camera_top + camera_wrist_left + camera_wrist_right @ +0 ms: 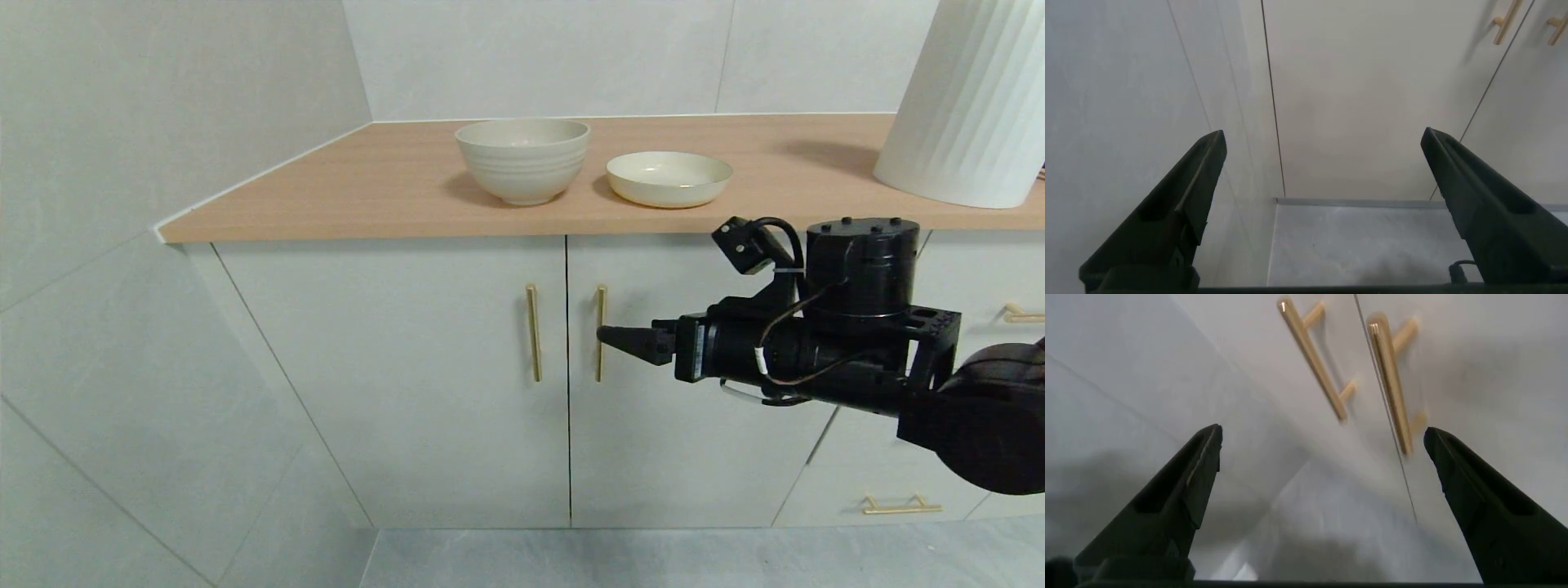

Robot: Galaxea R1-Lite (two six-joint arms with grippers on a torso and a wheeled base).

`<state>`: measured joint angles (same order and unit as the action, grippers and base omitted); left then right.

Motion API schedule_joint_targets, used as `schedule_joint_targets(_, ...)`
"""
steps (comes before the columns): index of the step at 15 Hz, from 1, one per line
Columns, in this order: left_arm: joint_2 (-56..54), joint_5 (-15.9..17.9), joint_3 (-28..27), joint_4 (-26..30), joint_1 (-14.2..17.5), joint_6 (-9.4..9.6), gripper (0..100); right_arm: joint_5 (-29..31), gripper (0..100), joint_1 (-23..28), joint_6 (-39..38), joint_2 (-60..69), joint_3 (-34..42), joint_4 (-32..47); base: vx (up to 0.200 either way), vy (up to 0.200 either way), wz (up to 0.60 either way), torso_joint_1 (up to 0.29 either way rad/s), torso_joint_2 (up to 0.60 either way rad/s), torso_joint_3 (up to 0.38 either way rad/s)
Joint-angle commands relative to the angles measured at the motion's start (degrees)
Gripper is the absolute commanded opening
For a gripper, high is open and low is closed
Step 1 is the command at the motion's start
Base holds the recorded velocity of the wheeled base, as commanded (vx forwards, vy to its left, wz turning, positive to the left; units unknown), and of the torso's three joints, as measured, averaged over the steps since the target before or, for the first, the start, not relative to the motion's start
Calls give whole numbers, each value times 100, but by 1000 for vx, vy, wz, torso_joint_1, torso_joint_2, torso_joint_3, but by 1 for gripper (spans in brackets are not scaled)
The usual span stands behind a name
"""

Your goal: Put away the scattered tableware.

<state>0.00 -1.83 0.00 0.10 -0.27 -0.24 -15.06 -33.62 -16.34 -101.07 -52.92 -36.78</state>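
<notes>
The right end effector point(618, 337) is held level in front of the cabinet, its tip pointing at the brass handle point(601, 332) of the right-hand door point(694, 457). In the right wrist view its fingers stand wide apart with nothing between them, and both door handles lie ahead of the tips, so the handle is not yet grasped. Whether the tip touches the bar cannot be told from the head view. The left end effector point(1323, 137) is also spread wide and empty, facing the foot of the cabinet and the floor point(1355, 245).

The tableware is up on the tabletop point(367, 188): a deep ribbed bowl point(522, 159) and, just beside it on the robot's right, a shallow cream bowl point(669, 177). Both stand upright and apart from each other. A tall white ribbed vessel point(967, 98) stands farther right. Both doors are shut, the left door's handle point(533, 332) near the seam.

The step in hand looks to be opening the cabinet, so the bowls have somewhere to go; neither bowl has been stowed. The next move calls for bringing the open fingers around the right door's handle, one on each side of the bar, closing firmly, then pulling along the door's swing rather than straight back. The two handles sit close together, so the fingers must take only the one.
</notes>
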Motion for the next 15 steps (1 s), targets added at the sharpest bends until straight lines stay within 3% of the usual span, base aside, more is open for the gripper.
schedule_joint_targets(1, 0, -2, 0, -1, 0, -2, 100, 3, 100, -57, -19, -571, 1, -576, 0, 0, 0, 0, 0, 0)
schedule_joint_targets(7, 0, -2, 0, -1, 0, -2, 100, -6, 100, -101, -414, -1169, -34, -1499, 0, 0, 0, 0, 0, 0)
schedule_joint_targets(15, 0, -2, 0, -1, 0, -2, 100, -6, 100, -83, -1012, -1442, -315, -2000, 0, 0, 0, 0, 0, 0)
